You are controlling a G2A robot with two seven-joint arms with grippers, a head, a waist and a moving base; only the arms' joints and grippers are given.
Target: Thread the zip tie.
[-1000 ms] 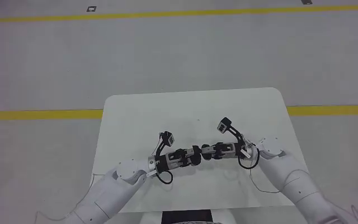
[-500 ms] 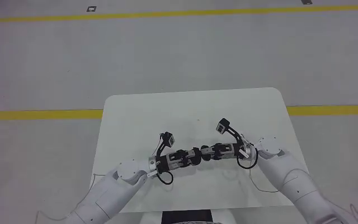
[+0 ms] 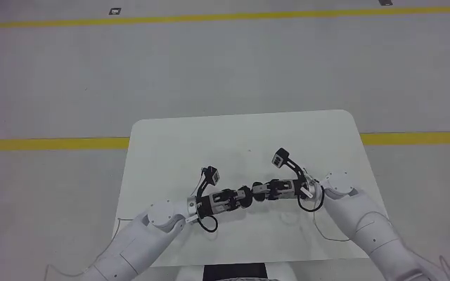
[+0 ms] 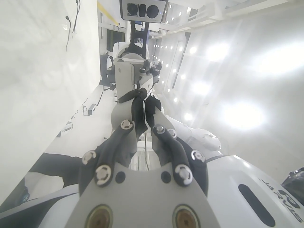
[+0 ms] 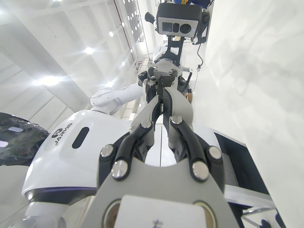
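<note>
Toward six o'clock over the white rounded table (image 3: 176,140), left jaws and right jaws, each pressed together, stood tip to tip. Threading seemed unfinished, and the zip tie was too thin to discern.

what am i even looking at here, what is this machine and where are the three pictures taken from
It is a robot with two arms, each ending in a gripper, at a white table. The top view looks down from its head: the left gripper and right gripper meet tip to tip above the table. The other two pictures come from cameras on the wrists, each looking along its own shut gripper toward the opposite arm. The job is threading a zip tie, but it is too thin to make out here. A few thin dark strands lie on the table.
</note>
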